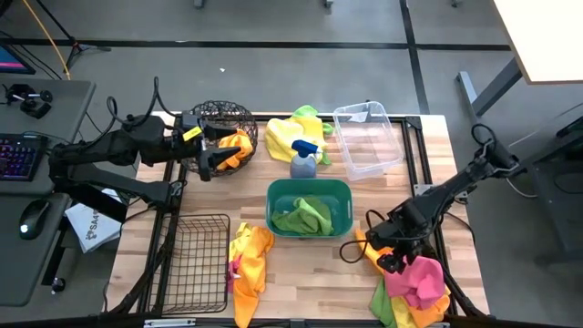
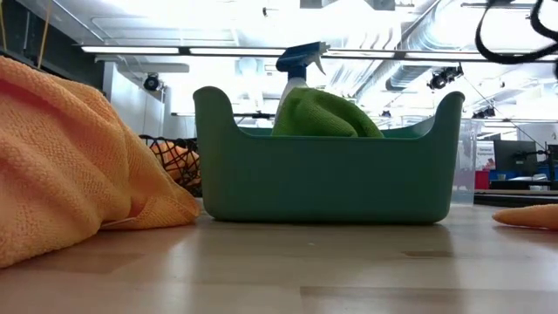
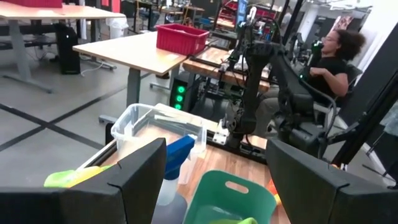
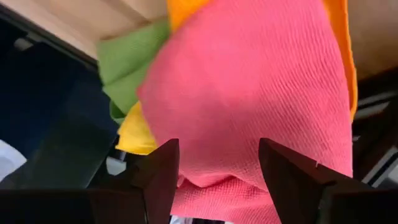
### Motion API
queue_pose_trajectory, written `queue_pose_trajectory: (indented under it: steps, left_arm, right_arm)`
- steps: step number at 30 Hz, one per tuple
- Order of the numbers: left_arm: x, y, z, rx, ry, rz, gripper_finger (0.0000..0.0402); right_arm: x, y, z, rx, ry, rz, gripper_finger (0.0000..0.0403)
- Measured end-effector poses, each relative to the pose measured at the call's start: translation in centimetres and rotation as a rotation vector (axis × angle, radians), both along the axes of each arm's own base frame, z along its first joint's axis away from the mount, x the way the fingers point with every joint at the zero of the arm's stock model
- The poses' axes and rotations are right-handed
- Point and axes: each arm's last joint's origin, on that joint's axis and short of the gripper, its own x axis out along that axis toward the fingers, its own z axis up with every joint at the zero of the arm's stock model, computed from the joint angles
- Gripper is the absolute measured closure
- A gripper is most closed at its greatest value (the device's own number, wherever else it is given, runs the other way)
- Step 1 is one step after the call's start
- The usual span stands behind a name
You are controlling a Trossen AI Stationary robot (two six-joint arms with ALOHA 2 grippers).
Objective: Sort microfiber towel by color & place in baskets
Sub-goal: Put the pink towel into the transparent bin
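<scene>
Right gripper point(image 1: 390, 258) sits low at the near-right of the teal-green plastic tub point(image 1: 309, 208), fingers spread wide, nothing between them. In the right wrist view the fingers point(image 4: 158, 171) frame a pink microfiber towel point(image 4: 249, 93) just ahead, apparently not yet touching it. That pink towel point(image 1: 421, 275) tops a mixed pile point(image 1: 410, 296) at the table's near-right corner, with orange, yellow and lime green cloth showing under it.

Left gripper point(image 1: 211, 146) is over the rim of the round dark wire basket point(image 1: 221, 121), far-left of the tub. Its fingers point(image 3: 134, 177) stand wide apart and empty in the left wrist view.

Progress, as a judgement: well under halfway.
- Tub: lime green towels point(image 1: 305, 215) in it.
- Round basket: orange towel point(image 1: 235, 149) in it.
- Clear plastic bin point(image 1: 366, 139), far-right of the tub: looks empty.
- Rectangular black wire basket point(image 1: 197, 261), near-left of the tub: looks empty.

Left to sort:
- near-right pile;
- orange and yellow heap point(image 1: 249, 264) just near-left of the tub, a bit of pink at its edge;
- yellow and green towels point(image 1: 293, 132) just beyond the tub, around the grey spray bottle with blue top point(image 1: 303, 158).

Likely next pick: the pink towel, directly ahead of the right gripper.
</scene>
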Motion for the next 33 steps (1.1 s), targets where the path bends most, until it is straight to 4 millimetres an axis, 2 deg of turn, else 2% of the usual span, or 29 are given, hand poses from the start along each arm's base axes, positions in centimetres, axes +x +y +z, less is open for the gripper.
queue_pose_trajectory:
  steps: [7,16,19,21,24,25,29,33]
  left_arm:
    - [0.0,0.1,0.0,0.006,0.004,0.038,0.0138]
    - [0.0,0.1,0.0,0.014,0.006,0.038,0.0138]
    - [0.0,0.1,0.0,0.014,0.006,0.038,0.0138]
    - [0.0,0.1,0.0,0.014,0.005,0.038,0.0138]
    - [0.0,0.1,0.1,0.018,-0.004,0.042,0.0138]
    - [0.0,0.1,0.2,0.029,-0.011,0.045,0.0138]
    - [-0.1,0.2,0.9,0.087,-0.066,0.057,0.0138]
    - [-0.5,0.2,1.9,0.166,-0.133,0.074,0.0138]
  right_arm:
    - [-1.2,-0.2,-1.0,-0.059,0.115,-0.019,0.0185]
    - [-2.1,0.6,-1.0,-0.099,0.117,0.034,0.0190]
    - [-2.4,0.9,-1.1,-0.112,0.103,0.057,0.0224]
    - [-2.5,1.1,-1.1,-0.108,0.093,0.076,0.0273]
    - [-2.6,1.4,-1.0,-0.095,0.074,0.090,0.0373]
    - [-2.5,1.6,-0.9,-0.084,0.057,0.098,0.0386]
    - [-1.5,2.1,1.0,-0.047,-0.030,0.121,0.0398]
    - [-0.1,2.0,5.3,-0.091,-0.198,0.143,0.0401]
